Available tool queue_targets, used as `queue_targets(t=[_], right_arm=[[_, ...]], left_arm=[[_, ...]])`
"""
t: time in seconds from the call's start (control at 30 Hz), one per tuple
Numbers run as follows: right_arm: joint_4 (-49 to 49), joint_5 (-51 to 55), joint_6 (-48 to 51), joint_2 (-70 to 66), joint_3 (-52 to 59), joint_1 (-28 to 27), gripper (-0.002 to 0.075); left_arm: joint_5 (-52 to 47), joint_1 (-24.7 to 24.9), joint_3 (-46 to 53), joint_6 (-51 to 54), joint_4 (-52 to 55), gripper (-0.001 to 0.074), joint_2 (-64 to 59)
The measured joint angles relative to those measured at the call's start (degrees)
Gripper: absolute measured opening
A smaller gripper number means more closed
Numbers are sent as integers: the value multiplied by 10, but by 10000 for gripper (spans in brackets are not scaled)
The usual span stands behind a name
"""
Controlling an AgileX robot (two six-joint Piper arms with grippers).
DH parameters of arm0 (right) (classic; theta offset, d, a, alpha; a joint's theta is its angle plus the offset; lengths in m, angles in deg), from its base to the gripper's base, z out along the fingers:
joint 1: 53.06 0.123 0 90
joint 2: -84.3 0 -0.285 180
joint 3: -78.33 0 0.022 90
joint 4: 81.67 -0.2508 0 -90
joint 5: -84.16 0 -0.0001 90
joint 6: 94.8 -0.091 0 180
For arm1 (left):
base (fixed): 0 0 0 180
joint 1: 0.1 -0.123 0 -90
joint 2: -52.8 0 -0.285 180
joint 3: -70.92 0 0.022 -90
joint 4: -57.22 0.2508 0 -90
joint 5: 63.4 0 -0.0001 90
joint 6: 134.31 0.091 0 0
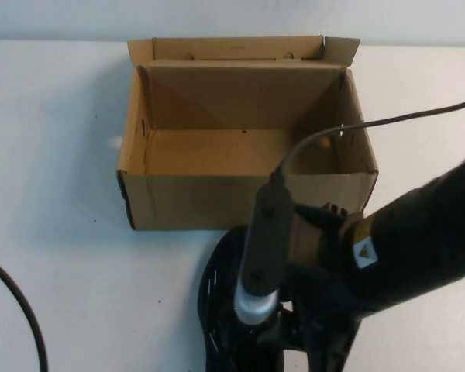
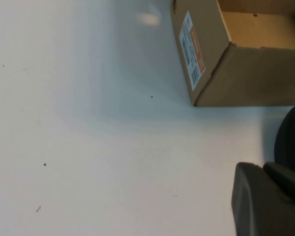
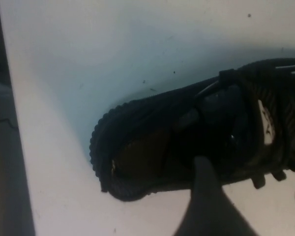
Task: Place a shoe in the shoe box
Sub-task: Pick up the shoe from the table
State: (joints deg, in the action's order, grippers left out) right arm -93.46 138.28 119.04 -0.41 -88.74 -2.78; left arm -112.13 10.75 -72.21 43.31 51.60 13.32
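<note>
The black shoe (image 1: 217, 306) lies on the white table just in front of the open brown shoe box (image 1: 248, 198). My right arm reaches in from the right, and its wrist covers most of the shoe. In the right wrist view the shoe (image 3: 187, 137) shows its opening and toothed sole. My right gripper (image 3: 253, 196) is open over the shoe's side, one finger (image 3: 206, 196) at the collar edge. My left gripper (image 2: 265, 169) is shut and empty, high over the table, left of the shoe's edge (image 2: 291, 142) and the box corner (image 2: 246, 73).
The box has upright flaps and an empty floor (image 1: 240, 151). A label (image 2: 192, 49) is on its left end wall. A black cable (image 1: 19, 306) curves at the front left, and another cable (image 1: 387, 120) runs over the box's right side.
</note>
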Motion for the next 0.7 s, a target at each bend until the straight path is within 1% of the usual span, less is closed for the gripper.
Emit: queue_targets(t=[0.2,0.5,0.7], right_arm=[[50,10,-17,-70,-51,32,344],[95,8,-33,-137,-72,34,344],[108,-36,-37,-177,-74,34,344]], left_arm=[[-12,0,0,0,0,-2,0],[-17,0,0,1,0,-2,0],[-17,0,0,5,0,-2,0]])
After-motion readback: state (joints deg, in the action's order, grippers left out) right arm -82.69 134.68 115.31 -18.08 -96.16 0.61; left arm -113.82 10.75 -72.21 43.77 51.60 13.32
